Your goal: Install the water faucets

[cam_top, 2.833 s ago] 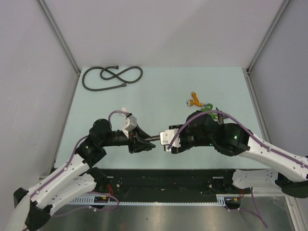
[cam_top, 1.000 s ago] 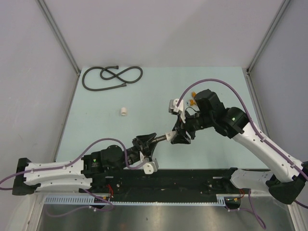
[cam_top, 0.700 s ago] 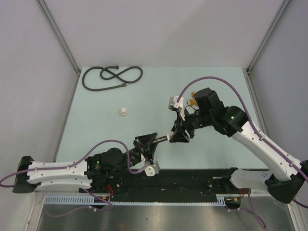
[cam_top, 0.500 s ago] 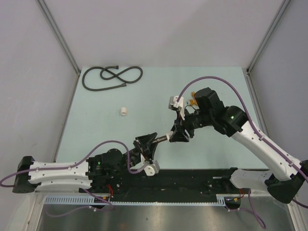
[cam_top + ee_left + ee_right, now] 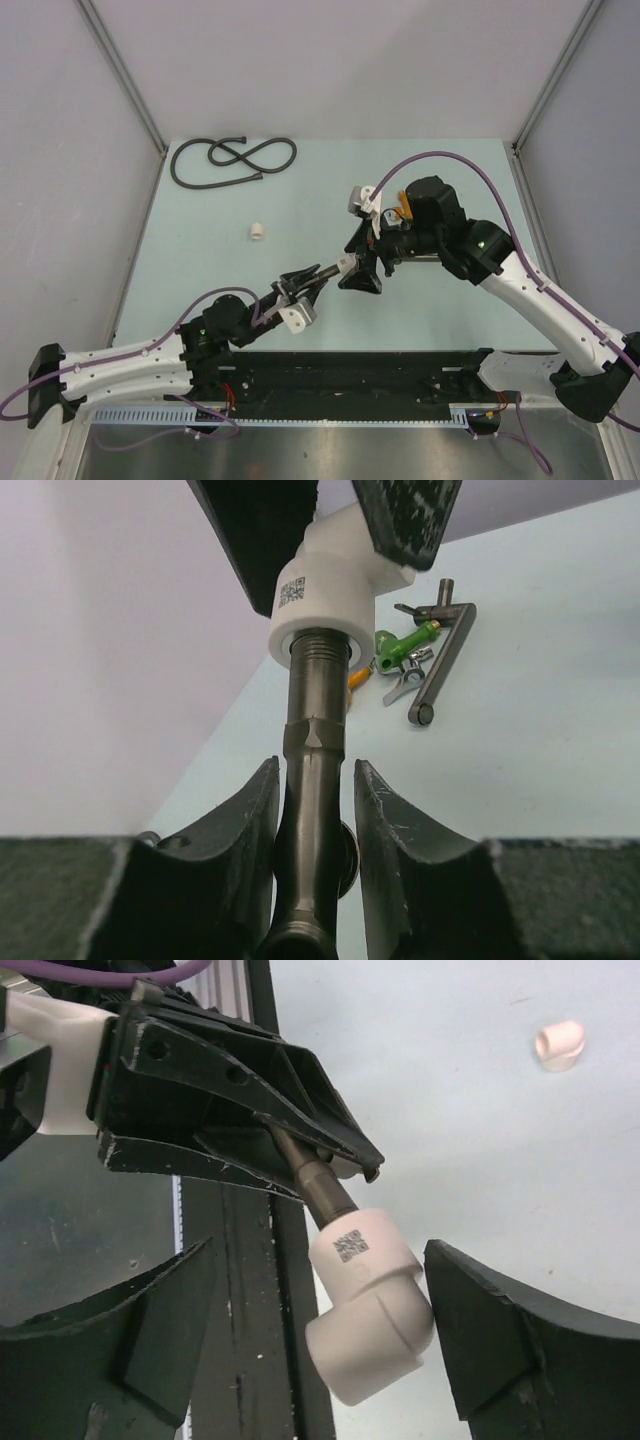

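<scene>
Faucet threaded in white elbow, left gripper clamped on it, right gripper spread wide, empty; second tap waits, two o'clock.

One dark grey-brown faucet, clamped in the left gripper, has its threaded end inside a white elbow fitting, while the long-piped faucet lies flat on the table.

Bright, even light comes from above. Shadows on the pale surface are soft and faint. Both wrist views blur slightly nearest the lens.
</scene>
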`<action>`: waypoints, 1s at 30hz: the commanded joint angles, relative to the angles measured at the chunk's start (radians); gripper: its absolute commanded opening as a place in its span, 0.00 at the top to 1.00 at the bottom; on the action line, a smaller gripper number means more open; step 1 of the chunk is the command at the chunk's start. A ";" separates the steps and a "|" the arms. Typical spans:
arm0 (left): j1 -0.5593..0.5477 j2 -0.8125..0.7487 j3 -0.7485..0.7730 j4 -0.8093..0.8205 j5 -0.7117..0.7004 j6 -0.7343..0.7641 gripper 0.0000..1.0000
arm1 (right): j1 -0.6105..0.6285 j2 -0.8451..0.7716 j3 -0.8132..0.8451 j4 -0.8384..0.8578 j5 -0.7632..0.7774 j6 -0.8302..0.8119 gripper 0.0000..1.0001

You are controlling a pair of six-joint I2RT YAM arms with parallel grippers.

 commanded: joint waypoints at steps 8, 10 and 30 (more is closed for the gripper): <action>0.166 -0.021 0.012 0.026 0.219 -0.357 1.00 | 0.007 -0.104 0.007 0.199 0.092 -0.025 0.07; 0.216 -0.028 0.033 -0.023 0.297 -0.434 1.00 | 0.007 -0.158 -0.040 0.213 0.113 -0.109 0.07; 0.720 0.123 0.262 0.104 1.219 -1.212 1.00 | -0.006 -0.502 -0.525 0.629 0.124 -0.352 0.13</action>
